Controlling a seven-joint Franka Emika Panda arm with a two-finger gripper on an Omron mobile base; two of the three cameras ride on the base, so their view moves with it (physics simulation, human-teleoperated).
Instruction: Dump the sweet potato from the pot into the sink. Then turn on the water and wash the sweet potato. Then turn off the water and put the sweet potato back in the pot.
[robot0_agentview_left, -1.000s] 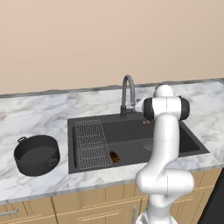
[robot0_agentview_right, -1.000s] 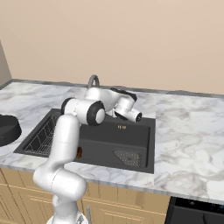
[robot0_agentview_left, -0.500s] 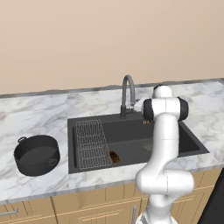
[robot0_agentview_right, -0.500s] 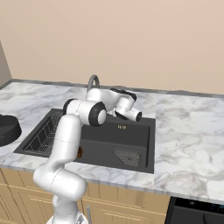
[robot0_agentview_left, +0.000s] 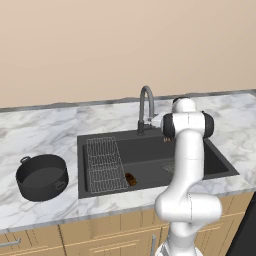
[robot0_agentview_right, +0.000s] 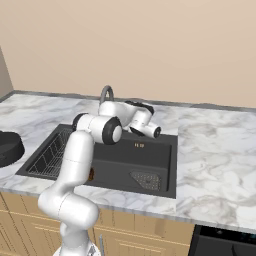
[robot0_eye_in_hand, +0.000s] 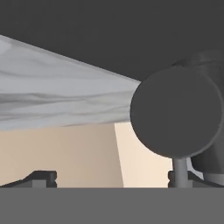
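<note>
The sweet potato (robot0_agentview_left: 131, 179) lies on the floor of the sink (robot0_agentview_left: 210, 150), just right of the wire rack (robot0_agentview_left: 104, 164). In the right base view the sweet potato (robot0_agentview_right: 91, 174) peeks out from behind my arm. The dark pot (robot0_agentview_left: 41, 176) stands upright on the counter left of the sink; the pot (robot0_agentview_right: 7, 147) also sits at the left edge of the right base view. My gripper (robot0_agentview_left: 153, 121) is beside the base of the gooseneck faucet (robot0_agentview_left: 145, 106). In the hand view the gripper (robot0_eye_in_hand: 109, 179) is open and holds nothing, with a round dark faucet part (robot0_eye_in_hand: 175, 111) just above its right fingertip (robot0_eye_in_hand: 179, 177).
Marble counter (robot0_agentview_left: 45, 130) runs left, right and behind the basin, ending at a beige wall (robot0_agentview_left: 125, 45). A drain strainer (robot0_agentview_right: 146, 180) sits in the right part of the sink floor. My arm's elbow (robot0_agentview_left: 187, 125) hangs over the basin's right half.
</note>
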